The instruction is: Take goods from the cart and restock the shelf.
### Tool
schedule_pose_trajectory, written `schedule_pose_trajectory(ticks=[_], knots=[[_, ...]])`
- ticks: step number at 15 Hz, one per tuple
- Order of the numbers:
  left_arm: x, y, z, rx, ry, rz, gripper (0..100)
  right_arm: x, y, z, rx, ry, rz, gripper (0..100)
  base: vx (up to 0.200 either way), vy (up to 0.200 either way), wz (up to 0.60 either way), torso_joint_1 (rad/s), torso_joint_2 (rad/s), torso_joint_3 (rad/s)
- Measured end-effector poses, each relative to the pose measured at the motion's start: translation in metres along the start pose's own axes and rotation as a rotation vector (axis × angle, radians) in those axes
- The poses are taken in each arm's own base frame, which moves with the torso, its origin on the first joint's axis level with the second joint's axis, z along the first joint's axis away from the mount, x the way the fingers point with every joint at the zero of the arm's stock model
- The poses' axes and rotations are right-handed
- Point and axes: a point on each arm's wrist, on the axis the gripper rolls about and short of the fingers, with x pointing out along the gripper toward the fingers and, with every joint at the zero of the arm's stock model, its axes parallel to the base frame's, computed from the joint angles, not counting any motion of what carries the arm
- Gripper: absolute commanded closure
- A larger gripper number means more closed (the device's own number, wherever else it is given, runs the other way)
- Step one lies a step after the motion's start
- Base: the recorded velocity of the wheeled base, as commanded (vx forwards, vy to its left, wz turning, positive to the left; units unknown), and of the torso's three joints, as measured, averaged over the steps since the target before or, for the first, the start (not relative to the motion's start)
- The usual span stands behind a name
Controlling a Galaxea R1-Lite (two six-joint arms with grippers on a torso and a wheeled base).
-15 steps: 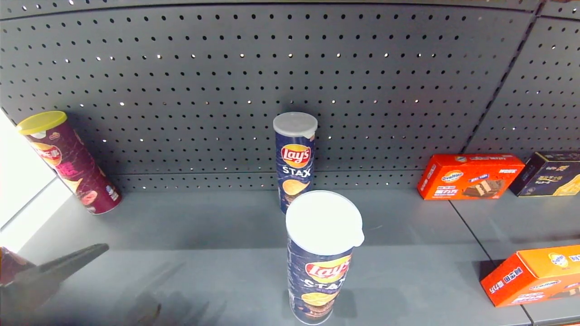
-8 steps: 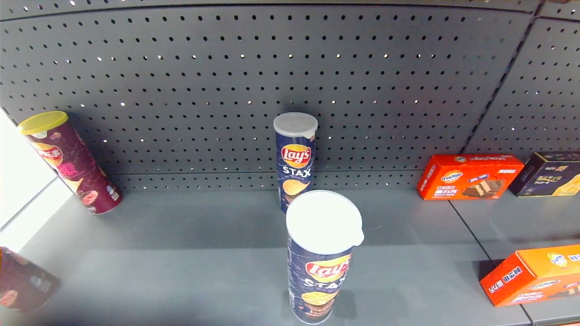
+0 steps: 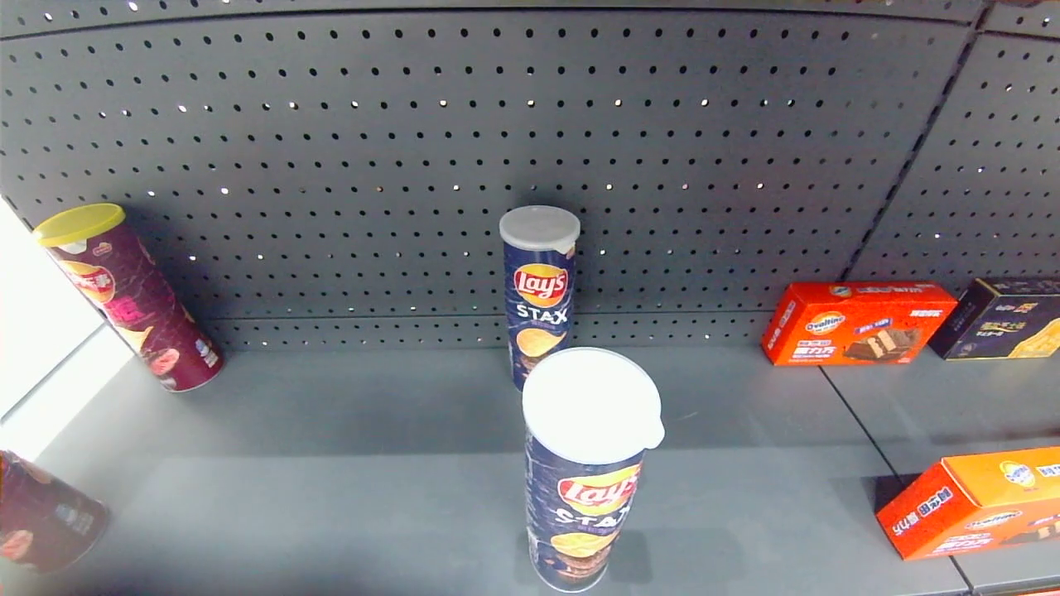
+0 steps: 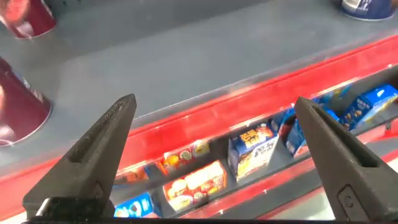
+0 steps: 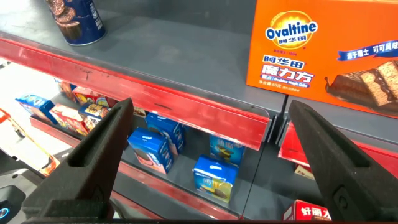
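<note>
We are holding left gripper (image 4: 214, 102), right gripper (image 5: 211, 106) wide open, empty; blue chip can (image 3: 586, 472) standing lower centre on shelf (image 3: 373, 430).

Shelf (image 3: 331, 497) seen from the head, with 12 o'clock toward the back panel (image 3: 331, 165). The front centre can (image 3: 584, 497) stands at 6 o'clock near the front edge, and the rear centre can (image 3: 538, 298) stands behind it at 12 o'clock, close to the panel. The rear left can (image 3: 128, 298) is at 10 o'clock and the front left can (image 3: 41, 517) at 8 o'clock. The rear box (image 3: 857, 323) lies at 2 o'clock, with the corner box (image 3: 1006, 319) just beside it on its right. The front box (image 3: 977, 501) lies at 4 o'clock. Packets (image 5: 149, 149) stand on the lower shelf (image 5: 186, 183) beneath.
</note>
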Motion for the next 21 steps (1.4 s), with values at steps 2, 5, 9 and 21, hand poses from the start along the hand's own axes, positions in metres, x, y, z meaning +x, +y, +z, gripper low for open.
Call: schedule_pose_trajectory(ticks=[2,5,9,21], knots=[[-0.0013,0.0003,-0.0005,-0.012,-0.016,-0.008,0,0.0000,0.0000,0.0000,0.000,0.000,0.000,0,0.000,0.000,0.00,0.000,0.00,0.000],[-0.0043,0.0010,-0.0016,-0.042,-0.055,-0.006,0,0.0000,0.0000,0.0000,0.000,0.000,0.000,0,0.000,0.000,0.00,0.000,0.00,0.000],[-0.0052,0.0011,-0.0020,-0.043,-0.069,-0.007,0,0.0000,0.0000,0.0000,0.000,0.000,-0.001,0,0.000,0.000,0.00,0.000,0.00,0.000],[-0.0053,0.0010,-0.0020,-0.042,-0.070,-0.008,0,0.0000,0.0000,0.0000,0.000,0.000,0.002,0,0.000,0.000,0.00,0.000,0.00,0.000]])
